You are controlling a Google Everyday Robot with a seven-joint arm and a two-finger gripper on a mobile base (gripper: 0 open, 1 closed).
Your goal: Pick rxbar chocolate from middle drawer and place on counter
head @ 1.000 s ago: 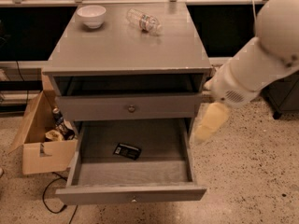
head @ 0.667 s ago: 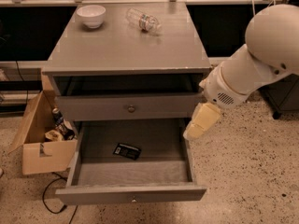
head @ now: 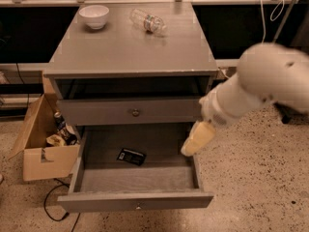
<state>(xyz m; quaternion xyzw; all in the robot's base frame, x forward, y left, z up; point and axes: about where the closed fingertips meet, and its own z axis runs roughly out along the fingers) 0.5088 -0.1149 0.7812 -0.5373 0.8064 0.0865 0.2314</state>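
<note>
The pale cream gripper (head: 197,139) on the bulky white arm (head: 256,88) has moved left and lower over the last second. It was outside the right wall of the open, deep grey wooden middle drawer (head: 135,200) and now hangs just over that drawer's right inner edge, centre right of the frame. Whether it is spread or closed cannot be told. The flat, black-wrapped rxbar chocolate (head: 131,156) lies untouched on the drawer floor, left of the gripper and apart from it. The smooth grey counter (head: 130,52) above holds a white bowl (head: 94,16) and a clear plastic bottle (head: 148,21). The reach seems begun; the grasp is not yet made.
</note>
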